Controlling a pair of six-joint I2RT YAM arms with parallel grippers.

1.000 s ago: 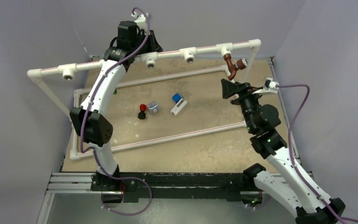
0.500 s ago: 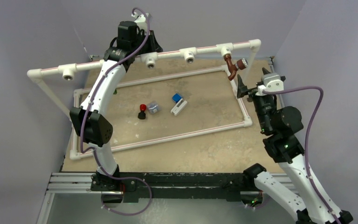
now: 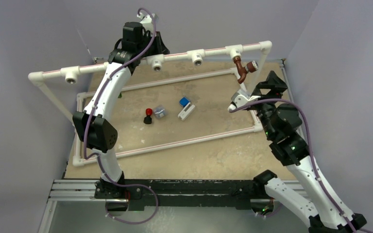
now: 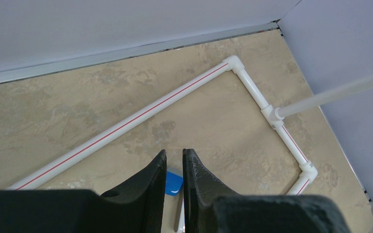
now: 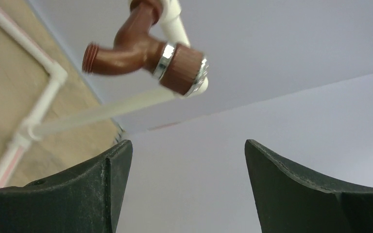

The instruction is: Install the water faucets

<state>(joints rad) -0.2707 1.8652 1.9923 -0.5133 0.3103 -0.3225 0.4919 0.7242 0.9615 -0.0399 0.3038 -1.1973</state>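
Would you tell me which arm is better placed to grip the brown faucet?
Right, I think: the right hand is open and faces the brown faucet close by, while the left hand is shut, further along the pipe.

Top of reddish-brown faucet (image 5: 131,51) past the edge (slightly blurred); blue block (image 4: 174,183) mostly behind left end effector (image 4: 175,153)

We see our left claw (image 4: 175,156) at the bottom edge, its two black fingers nearly together with only a thin slit between them. Through that slit shows a blue block (image 4: 174,182) lying on the mottled beige counter (image 4: 77,111). Beyond the claw sits a white corner elbow (image 4: 234,63). From the elbow a red-striped white pipe (image 4: 126,127) runs down-left along the counter. Another leg runs down-right to a tee fitting (image 4: 272,116), where a blurred pale pipe (image 4: 340,90) branches off rightward.
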